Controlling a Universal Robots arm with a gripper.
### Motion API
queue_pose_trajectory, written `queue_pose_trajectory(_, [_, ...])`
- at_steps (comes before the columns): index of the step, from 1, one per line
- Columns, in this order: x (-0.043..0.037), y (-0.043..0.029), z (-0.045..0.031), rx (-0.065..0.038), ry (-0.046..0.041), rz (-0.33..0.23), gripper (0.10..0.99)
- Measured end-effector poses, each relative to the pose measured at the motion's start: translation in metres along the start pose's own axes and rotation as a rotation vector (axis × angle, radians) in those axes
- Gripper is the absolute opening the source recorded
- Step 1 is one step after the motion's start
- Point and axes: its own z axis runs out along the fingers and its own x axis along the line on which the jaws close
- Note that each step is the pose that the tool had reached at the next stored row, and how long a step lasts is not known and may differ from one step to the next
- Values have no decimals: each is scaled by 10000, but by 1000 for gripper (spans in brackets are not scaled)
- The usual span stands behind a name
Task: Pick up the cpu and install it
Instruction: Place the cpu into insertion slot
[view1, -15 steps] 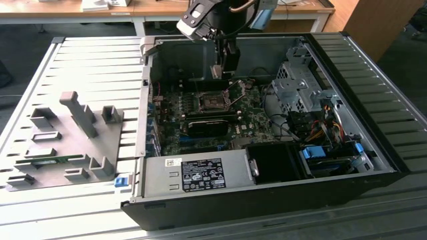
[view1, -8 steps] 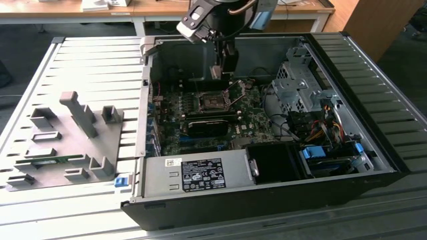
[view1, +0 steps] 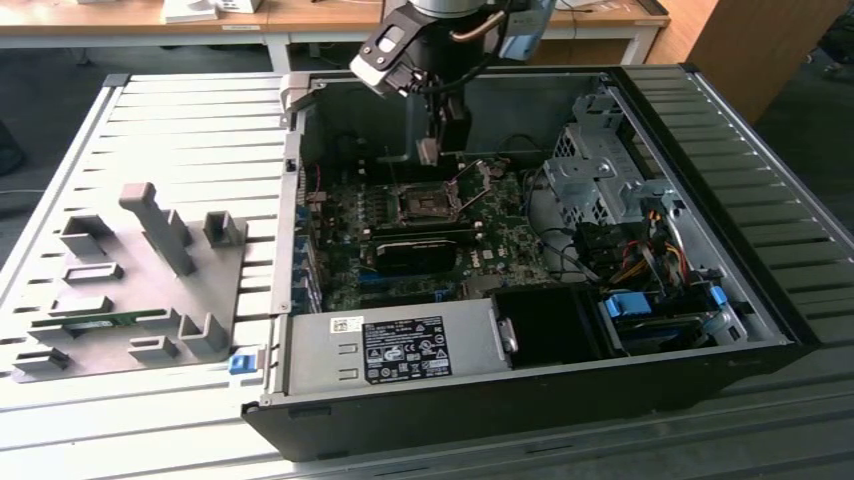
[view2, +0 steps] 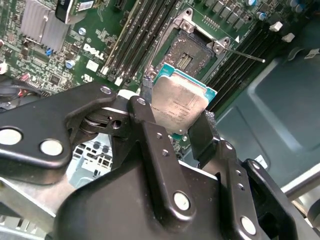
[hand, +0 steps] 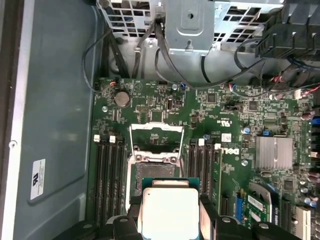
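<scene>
The cpu (view2: 180, 105), a small flat square chip with a silvery metal top and a green rim, is clamped between my gripper's (view2: 177, 114) two black fingers (view2: 150, 132). In the exterior view my gripper (view1: 430, 150) hangs inside the open computer case, above the motherboard. The empty cpu socket (view1: 427, 205) lies just below it. In the first wrist view the cpu (hand: 170, 210) sits close over the socket (hand: 152, 167), whose metal load plate (hand: 156, 134) stands raised. My gripper (hand: 170, 217) is shut on the chip's edges.
The black computer case (view1: 534, 410) lies open on a slatted table. It holds a power supply (view1: 387, 350), a drive cage (view1: 601, 175) and cables. Memory slots (hand: 107, 175) flank the socket. A grey fixture plate (view1: 134, 290) lies at the exterior view's left.
</scene>
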Motion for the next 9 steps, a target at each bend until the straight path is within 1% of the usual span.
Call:
queue_pose_trajectory(5, [18,-2,49,-4,1,-1,537])
queue_pose_trajectory(9, [30,-6,105,-32,-1,-6,537])
